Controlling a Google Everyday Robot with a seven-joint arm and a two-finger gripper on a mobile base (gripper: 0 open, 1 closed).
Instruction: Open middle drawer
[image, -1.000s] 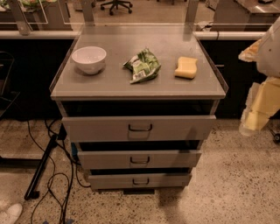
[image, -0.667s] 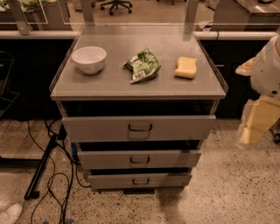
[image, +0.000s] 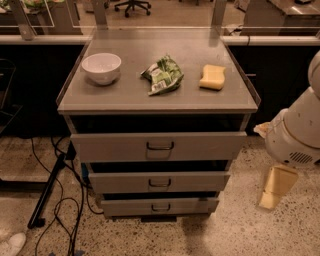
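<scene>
Gripper (image: 276, 189): located at the lower right of the frame, hanging below the white rounded arm housing (image: 297, 137), over the floor and well apart from the cabinet; it holds nothing that can be seen, and it is spread wide open. Middle drawer (image: 125, 182): second of three grey fronts, low in the centre of the frame, with a small dark loop handle (image: 160, 183) at its centre. A dark gap runs above its front, and its inside is not visible. Top drawer (image: 110, 146): directly above, wider in appearance, with a similar dark gap over it. Bottom drawer (image: 125, 206): directly below, smallest in appearance. No drawer contents can be seen. White bowl (image: 101, 67): upright on the left of the cabinet top (image: 150, 102), with nothing seen inside it. Green snack bag (image: 162, 75): crumpled, lying at the middle of the top, apart from the bowl. Yellow sponge (image: 213, 77): lying flat to the right of the bag, not touching it. Floor (image: 235, 235): speckled, stone-like. Black cables (image: 70, 215) and a dark bar (image: 47, 192) lie at the lower left beside the cabinet. White shoe (image: 11, 245): at the bottom left corner. Dark counters stand behind the cabinet on both sides. Office chair base (image: 132, 5): at the top edge.
</scene>
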